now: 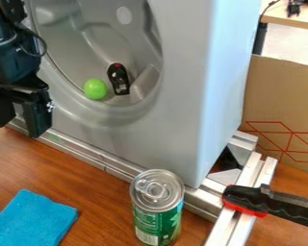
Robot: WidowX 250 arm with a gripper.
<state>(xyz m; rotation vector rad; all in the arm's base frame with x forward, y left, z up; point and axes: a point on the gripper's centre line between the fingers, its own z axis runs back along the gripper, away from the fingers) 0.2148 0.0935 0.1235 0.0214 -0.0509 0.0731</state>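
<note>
The black gripper hangs at the left edge, in front of the grey panel and above the metal rail at its foot. Its two fingers stand apart with nothing between them. To its right, inside the panel's round recess, a green ball lies beside a black object with a red tip. A green can with a silver top stands upright on the table near the bottom middle. At the lower left, a blue cloth lies flat on the wood.
The wooden table is edged by a metal rail along the panel. A black and red clamp crosses the metal frame at the lower right. Behind stands a cardboard sheet with red lines.
</note>
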